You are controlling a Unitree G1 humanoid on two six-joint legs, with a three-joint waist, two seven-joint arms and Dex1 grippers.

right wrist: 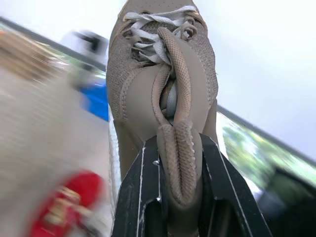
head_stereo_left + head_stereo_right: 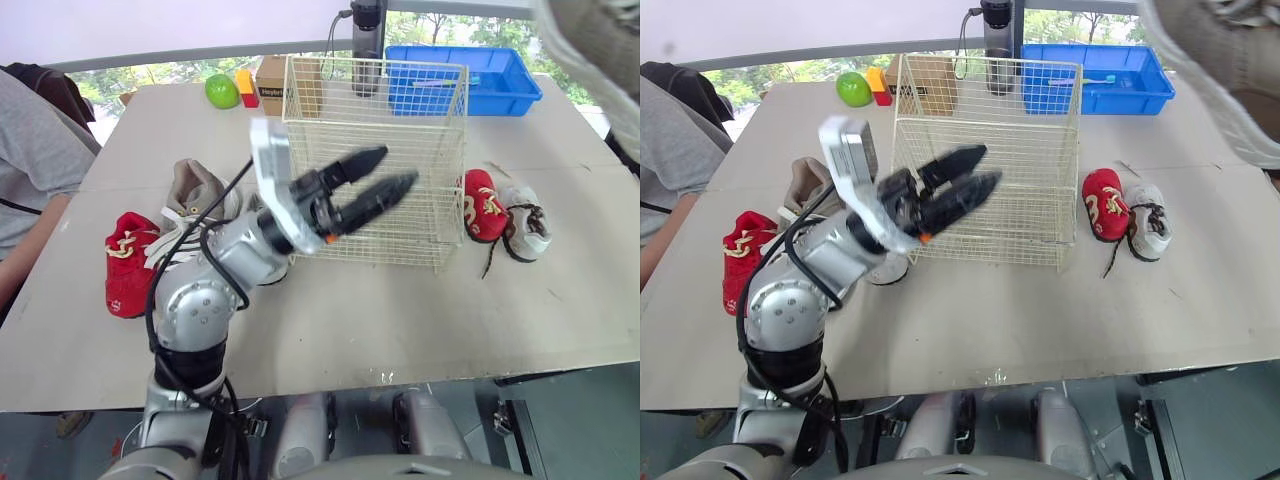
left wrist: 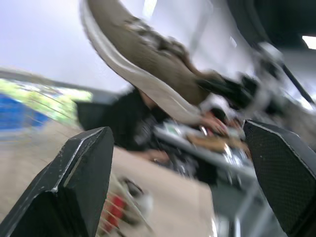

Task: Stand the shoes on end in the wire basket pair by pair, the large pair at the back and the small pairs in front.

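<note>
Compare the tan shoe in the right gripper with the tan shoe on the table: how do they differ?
The held tan shoe is up in the air, clamped in the right gripper. The tan shoe on the table rests left of the wire basket, ungripped. The table one sits beside a red shoe; the held one touches no other shoe. Both are tan, large and outside the basket.
</note>
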